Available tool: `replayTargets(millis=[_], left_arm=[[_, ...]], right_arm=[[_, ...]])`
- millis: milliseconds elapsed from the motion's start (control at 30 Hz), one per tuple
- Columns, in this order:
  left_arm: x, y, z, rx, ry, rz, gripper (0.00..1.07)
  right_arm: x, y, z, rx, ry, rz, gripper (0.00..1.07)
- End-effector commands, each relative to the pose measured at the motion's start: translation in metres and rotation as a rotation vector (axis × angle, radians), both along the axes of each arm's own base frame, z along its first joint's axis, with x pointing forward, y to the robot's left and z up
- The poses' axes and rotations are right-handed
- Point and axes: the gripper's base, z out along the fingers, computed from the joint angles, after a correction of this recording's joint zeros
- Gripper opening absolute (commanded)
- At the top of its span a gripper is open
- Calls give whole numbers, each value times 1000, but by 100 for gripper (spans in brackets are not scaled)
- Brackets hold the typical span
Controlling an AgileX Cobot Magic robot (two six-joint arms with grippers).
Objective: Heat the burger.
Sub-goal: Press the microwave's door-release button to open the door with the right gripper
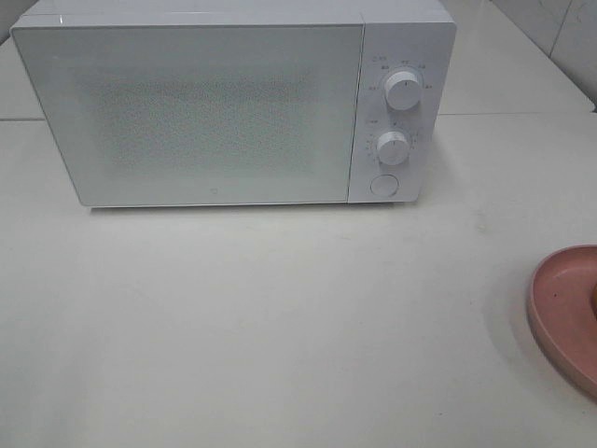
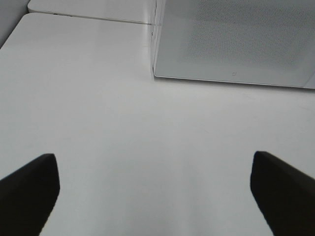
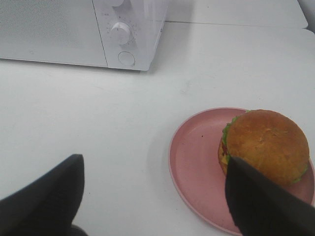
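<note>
Burger (image 3: 268,142) on pink plate (image 1: 560,317), exterior frame's right edge. My left gripper (image 2: 152,162), right gripper (image 3: 153,162): wide, empty. Microwave (image 1: 187,112) shut: I should press round button (image 1: 383,185) squarely first.

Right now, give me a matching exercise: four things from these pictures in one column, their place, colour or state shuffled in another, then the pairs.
Column one:
1. burger
2. plate
3. microwave door
4. round button

Column two:
A. shut
B. under the lower knob
C. pink
D. on the plate

Pairs: 1-D, 2-C, 3-A, 4-B.
</note>
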Motion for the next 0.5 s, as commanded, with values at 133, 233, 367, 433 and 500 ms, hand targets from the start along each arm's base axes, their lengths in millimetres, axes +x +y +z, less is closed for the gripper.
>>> replayTargets(millis=[133,233,367,433,500], left_arm=[[-2,0,0,6,-21,-5,98],[-2,0,0,6,-21,-5,98],[-2,0,0,6,-21,-5,98],[-2,0,0,6,-21,-5,98],[-2,0,0,6,-21,-5,98]], right_arm=[[-3,0,0,-11,-27,9,76],[-3,0,0,-11,-27,9,76],[-3,0,0,-11,-27,9,76],[-3,0,0,-9,-27,10,76],[-3,0,0,-6,-28,12,76]])
